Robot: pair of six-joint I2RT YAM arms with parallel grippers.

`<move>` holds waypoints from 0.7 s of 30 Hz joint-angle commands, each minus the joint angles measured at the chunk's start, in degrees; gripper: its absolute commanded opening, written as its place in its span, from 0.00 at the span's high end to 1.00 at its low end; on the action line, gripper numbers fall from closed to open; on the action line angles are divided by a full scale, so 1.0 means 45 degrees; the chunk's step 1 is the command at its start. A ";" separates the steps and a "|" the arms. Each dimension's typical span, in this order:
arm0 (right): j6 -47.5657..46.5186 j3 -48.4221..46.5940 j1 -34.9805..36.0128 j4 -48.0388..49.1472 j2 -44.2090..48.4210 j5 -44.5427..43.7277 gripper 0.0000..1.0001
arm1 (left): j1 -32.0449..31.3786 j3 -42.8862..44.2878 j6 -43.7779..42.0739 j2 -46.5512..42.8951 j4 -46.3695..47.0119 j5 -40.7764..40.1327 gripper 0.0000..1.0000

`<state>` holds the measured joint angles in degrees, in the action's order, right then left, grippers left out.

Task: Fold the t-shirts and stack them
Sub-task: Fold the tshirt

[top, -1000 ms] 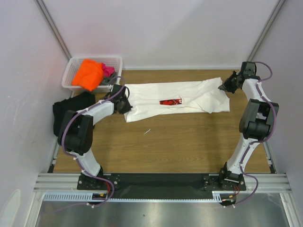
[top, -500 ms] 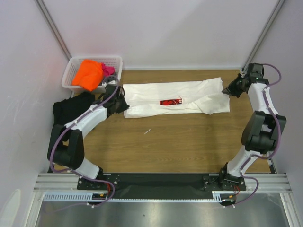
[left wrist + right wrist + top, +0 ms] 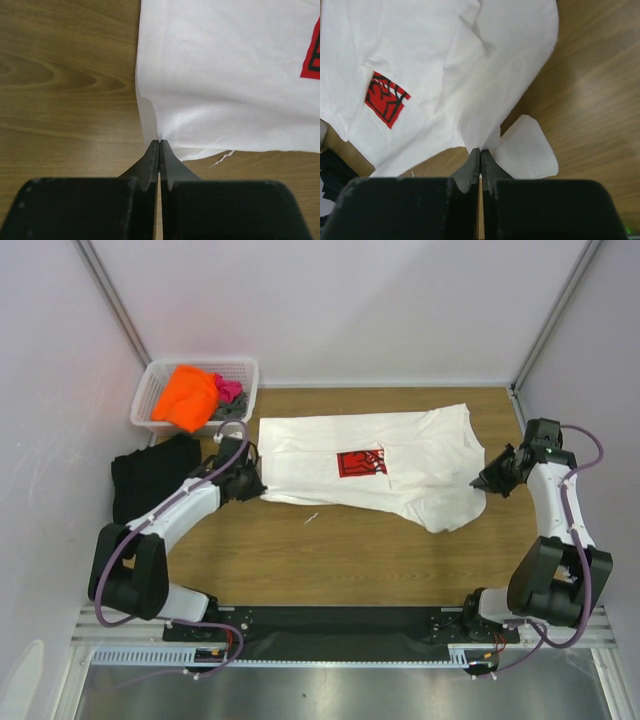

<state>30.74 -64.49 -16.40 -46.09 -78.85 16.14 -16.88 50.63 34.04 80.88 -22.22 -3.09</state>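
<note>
Bright even light, soft shadows; wrist views' near fingers [image 3: 159, 165] blurred.

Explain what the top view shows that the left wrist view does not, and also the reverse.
Only the top view: the basket holding an orange tee, the black tee at the left, and the right gripper at the right edge of the white tee. Only the left wrist view: close up, the left gripper shut on that tee's corner. Both: the white tee, its red graphic and the wooden table.
</note>
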 commanded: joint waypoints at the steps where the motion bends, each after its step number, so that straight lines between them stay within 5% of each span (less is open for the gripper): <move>1: 0.0376 0.0325 -0.0046 -0.0949 0.1309 -0.0499 1.00 | -0.0076 -0.0450 -0.0163 -0.0785 -0.0531 0.0199 1.00; 21: -0.0132 0.1324 -0.1257 -0.1538 0.1937 -0.0600 1.00 | -0.0076 -0.2190 0.0482 -0.1509 -0.1019 -0.0153 1.00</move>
<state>31.18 -57.04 -21.63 -53.89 -69.60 12.93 -16.93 40.12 35.14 74.08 -26.09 -2.20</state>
